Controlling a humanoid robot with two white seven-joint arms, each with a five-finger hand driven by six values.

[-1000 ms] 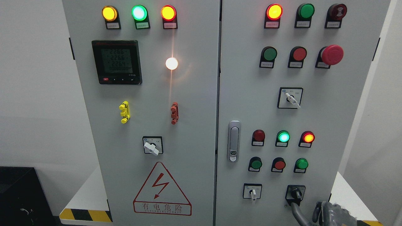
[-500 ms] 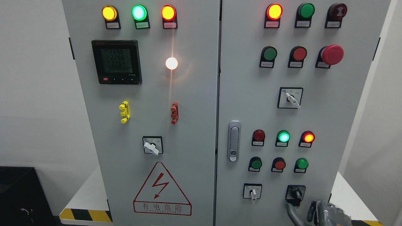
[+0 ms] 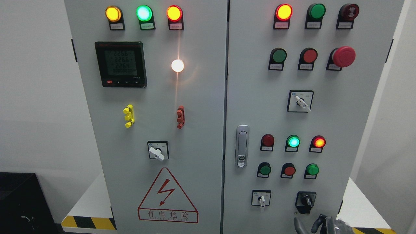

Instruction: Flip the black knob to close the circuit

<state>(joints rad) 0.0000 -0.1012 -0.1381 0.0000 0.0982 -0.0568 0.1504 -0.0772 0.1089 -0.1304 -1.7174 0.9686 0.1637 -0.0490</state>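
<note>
The black knob sits on a black square plate at the lower right of the grey cabinet's right door; its handle stands about upright. My right hand shows only as grey fingertips at the bottom edge, just below the knob and apart from it. It holds nothing, and two fingers stand up apart from each other. My left hand is out of view.
A white-handled switch sits left of the black knob. Above it are rows of green and red buttons and lamps, another white switch, a red mushroom button and the door latch. A black box stands lower left.
My right hand has dropped lower and away from the black knob; only its fingertips remain above the bottom edge. The knob and the lamps look unchanged.
</note>
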